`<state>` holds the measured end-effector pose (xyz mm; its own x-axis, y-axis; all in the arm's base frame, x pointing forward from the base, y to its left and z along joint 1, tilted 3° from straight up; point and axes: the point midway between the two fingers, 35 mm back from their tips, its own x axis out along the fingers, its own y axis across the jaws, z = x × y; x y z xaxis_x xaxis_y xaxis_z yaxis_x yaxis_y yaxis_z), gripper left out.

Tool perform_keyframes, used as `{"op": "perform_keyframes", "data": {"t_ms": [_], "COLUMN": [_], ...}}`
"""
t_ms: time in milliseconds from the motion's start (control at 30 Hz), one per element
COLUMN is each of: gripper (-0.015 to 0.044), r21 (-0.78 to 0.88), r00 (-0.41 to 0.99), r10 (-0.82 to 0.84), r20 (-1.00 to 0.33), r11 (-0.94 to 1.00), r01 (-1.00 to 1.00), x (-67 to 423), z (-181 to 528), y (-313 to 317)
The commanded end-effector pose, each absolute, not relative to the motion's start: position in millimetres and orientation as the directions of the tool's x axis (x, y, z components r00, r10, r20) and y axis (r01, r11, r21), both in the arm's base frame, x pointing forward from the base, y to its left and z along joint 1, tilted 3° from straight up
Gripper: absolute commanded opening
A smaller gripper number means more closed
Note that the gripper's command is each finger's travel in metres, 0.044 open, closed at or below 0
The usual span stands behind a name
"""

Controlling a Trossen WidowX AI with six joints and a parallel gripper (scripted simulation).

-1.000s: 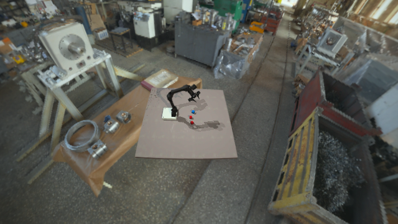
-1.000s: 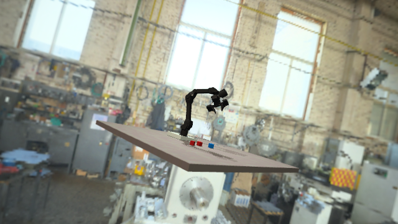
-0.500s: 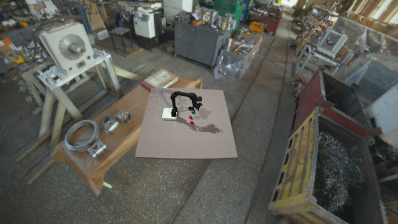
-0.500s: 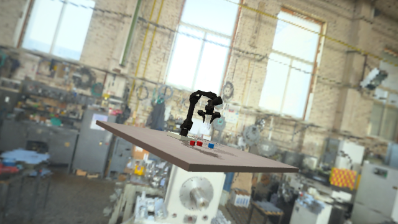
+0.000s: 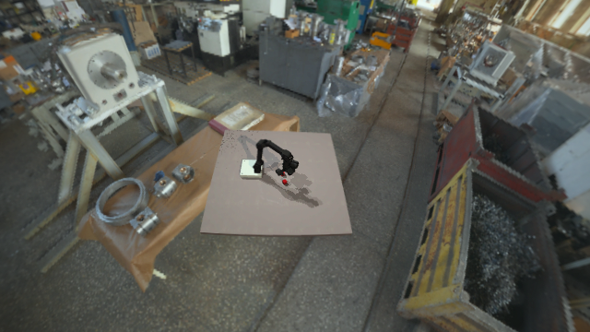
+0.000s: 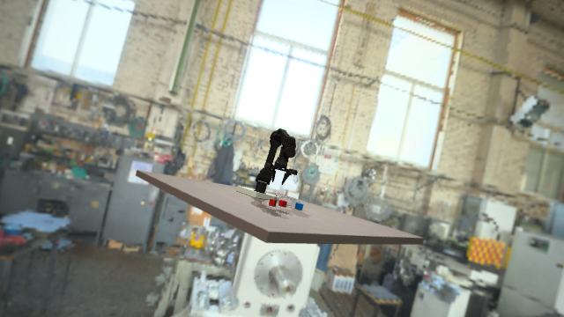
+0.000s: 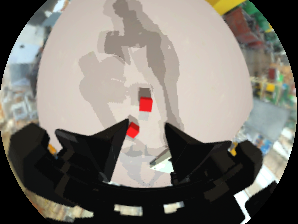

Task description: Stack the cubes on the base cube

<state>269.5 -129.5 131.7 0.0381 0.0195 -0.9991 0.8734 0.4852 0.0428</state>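
Two small red cubes lie apart on the brown table top (image 5: 277, 217) (image 6: 211, 195) (image 7: 80, 50). One red cube (image 6: 272, 202) (image 7: 133, 131) shows low between my fingers in the wrist view. The other red cube (image 5: 285, 183) (image 6: 283, 202) (image 7: 145, 104) lies a little beyond it. A blue cube (image 6: 299, 206) stands to their right in the exterior view. In the top view my arm hides it. My gripper (image 5: 288, 170) (image 6: 283, 177) (image 7: 147, 123) is open and empty. It hangs well above the red cubes, pointing down.
The arm stands on a white mount plate (image 5: 249, 172) (image 6: 247, 191) near the table's middle. The arm's shadow falls across the table around the cubes. The table edges drop off to the workshop floor on most sides.
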Motion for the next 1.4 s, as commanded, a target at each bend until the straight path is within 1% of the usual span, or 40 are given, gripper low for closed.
{"op": "perform_keyframes", "data": {"t_ms": [0, 300, 1367], "gripper": [0.0265, 0.0265, 0.0265], "r21": [0.05, 0.05, 0.05], "r00": [0.035, 0.035, 0.035], "r10": [0.04, 0.04, 0.04], "r20": [-0.999, -0.999, -0.999], "r11": [0.495, 0.495, 0.495], "r01": [0.867, 0.867, 0.867], "x": [268, 270, 271], "z": [128, 69, 21], "y": [-129, -126, -124]}}
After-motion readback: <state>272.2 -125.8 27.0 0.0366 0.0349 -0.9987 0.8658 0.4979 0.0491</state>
